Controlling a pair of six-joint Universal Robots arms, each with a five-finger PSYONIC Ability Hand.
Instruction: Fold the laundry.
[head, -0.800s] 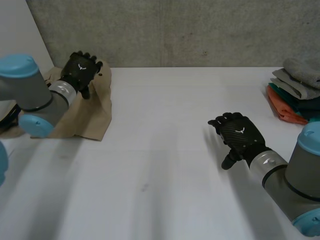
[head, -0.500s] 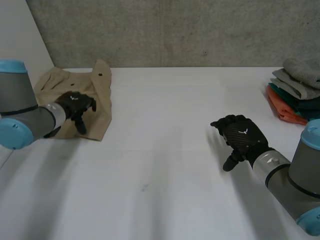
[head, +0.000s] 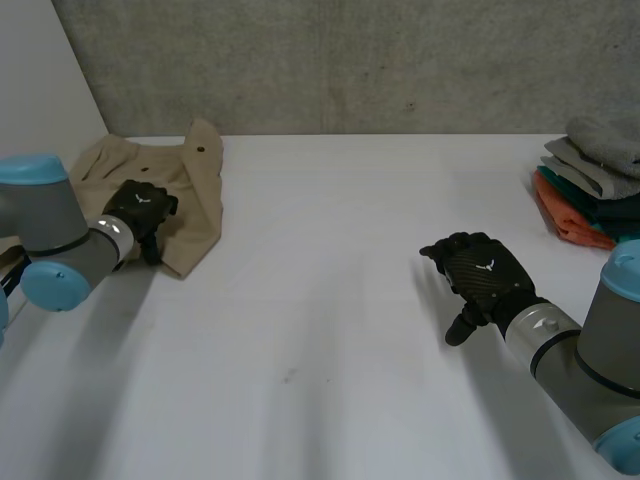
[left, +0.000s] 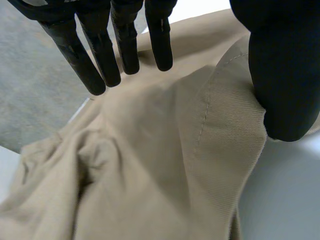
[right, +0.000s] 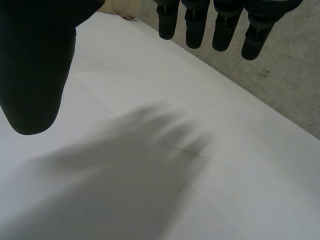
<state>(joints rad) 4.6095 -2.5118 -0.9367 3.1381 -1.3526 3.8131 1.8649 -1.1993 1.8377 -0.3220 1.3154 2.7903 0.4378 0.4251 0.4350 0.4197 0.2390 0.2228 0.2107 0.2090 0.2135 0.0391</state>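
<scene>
Tan cloth (head: 200, 205): crumpled, at far left corner of table (head: 330, 320).
Left hand (head: 138, 208): on cloth's near edge; fingers (left: 127, 45) straight above it, thumb against the hem, nothing gripped.
Right hand (head: 482, 275): above bare table, well apart from cloth; fingers relaxed, empty.
Stack (head: 590, 190): folded clothes, table's right edge.
</scene>
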